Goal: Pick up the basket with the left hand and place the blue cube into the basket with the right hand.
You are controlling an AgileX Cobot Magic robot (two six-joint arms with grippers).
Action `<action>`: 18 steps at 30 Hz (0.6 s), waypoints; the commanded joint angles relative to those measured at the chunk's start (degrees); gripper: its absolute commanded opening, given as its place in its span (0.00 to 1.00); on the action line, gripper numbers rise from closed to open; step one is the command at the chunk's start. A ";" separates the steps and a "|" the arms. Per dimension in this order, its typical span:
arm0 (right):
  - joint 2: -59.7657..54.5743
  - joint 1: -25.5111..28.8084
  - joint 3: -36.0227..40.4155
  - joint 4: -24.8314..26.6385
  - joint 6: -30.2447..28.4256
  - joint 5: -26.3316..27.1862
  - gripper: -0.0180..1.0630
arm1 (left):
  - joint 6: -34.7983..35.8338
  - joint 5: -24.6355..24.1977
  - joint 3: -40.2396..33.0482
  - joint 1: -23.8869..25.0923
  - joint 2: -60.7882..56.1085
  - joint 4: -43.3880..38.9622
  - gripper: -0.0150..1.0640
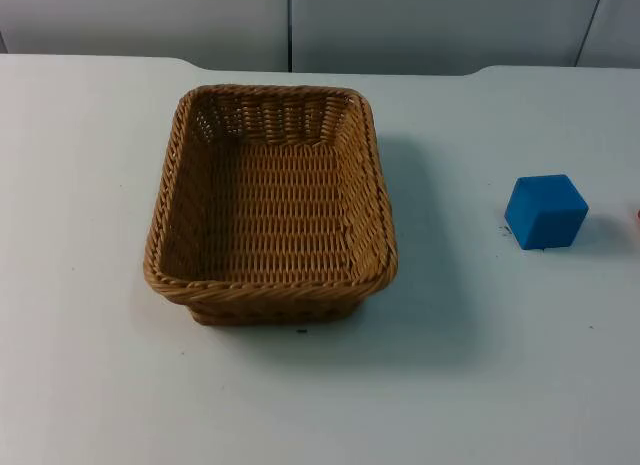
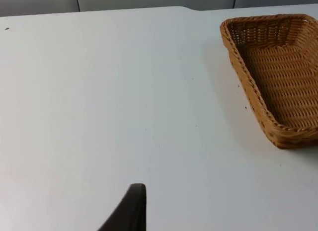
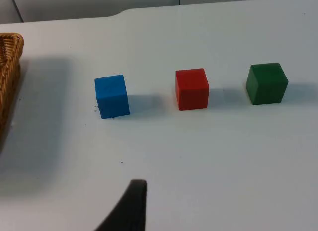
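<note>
Wicker basket (image 1: 270, 205) sits unlifted on the tabletop (image 1: 90, 365), blue cube (image 1: 545, 212) well apart; nothing done yet. Whether either end effector is open, I cannot tell.

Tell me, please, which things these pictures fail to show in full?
- Woven wicker basket: left wrist view, far side cut off by the picture's edge; right wrist view, just a corner.
- Red wooden cube: top view, a sliver at the edge.
- Left tool, right tool: one fingertip each, opening untellable.
</note>
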State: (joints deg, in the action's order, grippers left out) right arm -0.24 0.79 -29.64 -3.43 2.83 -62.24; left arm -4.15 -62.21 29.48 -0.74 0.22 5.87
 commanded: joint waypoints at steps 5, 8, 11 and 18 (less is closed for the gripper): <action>0.24 0.51 0.53 -0.34 -0.29 0.39 0.99 | 2.79 1.26 1.89 -0.29 1.03 0.35 0.99; 0.24 0.51 0.53 -0.34 -0.29 0.39 0.99 | 2.79 1.93 3.45 -0.29 3.51 0.76 0.99; 0.24 0.51 0.53 -0.34 -0.29 0.39 0.99 | 2.65 5.42 5.81 -0.29 8.30 1.37 0.99; 0.24 0.51 0.53 -0.34 -0.29 0.39 0.99 | 2.68 11.84 9.18 -0.29 19.46 1.67 0.99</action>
State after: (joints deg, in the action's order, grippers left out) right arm -0.24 0.79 -29.64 -3.43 2.83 -62.24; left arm -1.94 -52.40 37.98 -0.74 17.62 6.90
